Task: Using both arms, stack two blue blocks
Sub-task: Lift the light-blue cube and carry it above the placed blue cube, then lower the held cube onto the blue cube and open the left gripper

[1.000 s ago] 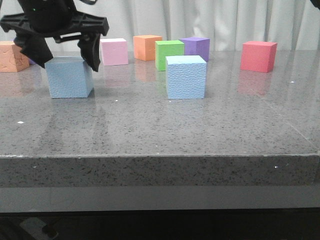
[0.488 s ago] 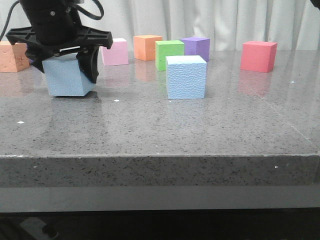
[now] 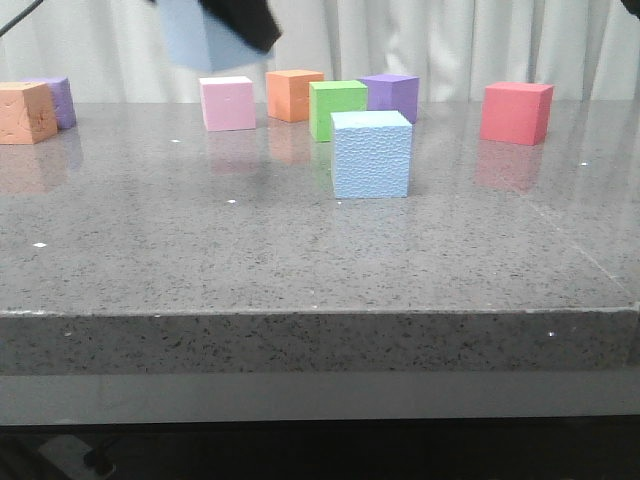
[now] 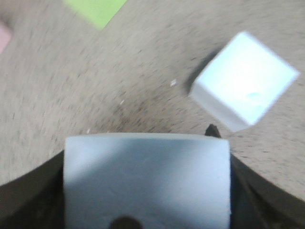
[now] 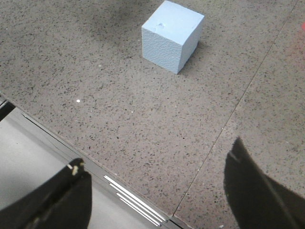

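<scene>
On the table: one blue block (image 3: 371, 153) stands alone on the grey speckled table (image 3: 300, 250), just in front of the green cube (image 3: 337, 107).
Lifted block: the second blue block (image 3: 197, 34) is high over the table, at the top edge of the front view, left of the standing one and well apart from it.
Left gripper: the left gripper (image 4: 143, 210) is closed on the lifted block; in the left wrist view the block (image 4: 145, 179) fills the space between the dark fingers, and the standing block (image 4: 245, 81) is seen below on the table.
Right gripper: the right gripper (image 5: 162, 191) is spread wide and holds nothing; it hangs over the near table edge, with the standing block (image 5: 171, 36) well apart from it.
Other cubes: pink cube (image 3: 228, 102), orange cube (image 3: 293, 94), purple cube (image 3: 391, 96) and red cube (image 3: 517, 111) stand in the back row; another orange cube (image 3: 26, 112) and another purple cube (image 3: 57, 100) stand at the far left.
</scene>
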Controlling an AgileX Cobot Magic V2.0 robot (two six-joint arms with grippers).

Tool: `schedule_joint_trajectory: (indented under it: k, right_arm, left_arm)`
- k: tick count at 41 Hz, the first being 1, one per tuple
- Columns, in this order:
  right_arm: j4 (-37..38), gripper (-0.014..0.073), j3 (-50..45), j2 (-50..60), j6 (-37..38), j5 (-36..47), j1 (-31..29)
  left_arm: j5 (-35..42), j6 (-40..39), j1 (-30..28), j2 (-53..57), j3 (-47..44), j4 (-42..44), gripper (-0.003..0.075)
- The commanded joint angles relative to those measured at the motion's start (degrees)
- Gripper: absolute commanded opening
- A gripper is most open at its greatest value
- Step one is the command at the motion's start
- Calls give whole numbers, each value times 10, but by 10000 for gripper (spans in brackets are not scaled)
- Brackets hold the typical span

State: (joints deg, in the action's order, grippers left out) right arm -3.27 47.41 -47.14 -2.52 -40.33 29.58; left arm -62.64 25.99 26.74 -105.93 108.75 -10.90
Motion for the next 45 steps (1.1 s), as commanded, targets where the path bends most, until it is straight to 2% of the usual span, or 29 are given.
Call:
schedule_joint_trajectory:
  k: [1, 7, 15, 25, 34, 45]
  right_arm:
    - [-2, 584, 14, 3, -6, 33, -3]
    - [-2, 584, 14, 3, -6, 33, -3]
    - [-2, 584, 14, 3, -6, 33, -3]
    - [-2, 584, 14, 3, -6, 33, -3]
    - [-2, 584, 14, 3, -6, 33, -3]
    - [-2, 584, 14, 3, -6, 33, -3]
  left_arm:
    - [-19, 44, 16, 13, 62, -20, 402]
    - [-53, 56, 34, -23, 121, -20, 402]
    - [-75, 127, 57, -63, 168, -27, 402]
    - [-42, 244, 92, -84, 172, -49, 402]
    - [-8, 301, 108, -86, 172, -49, 404]
    - [0, 313, 108, -96, 172, -49, 410]
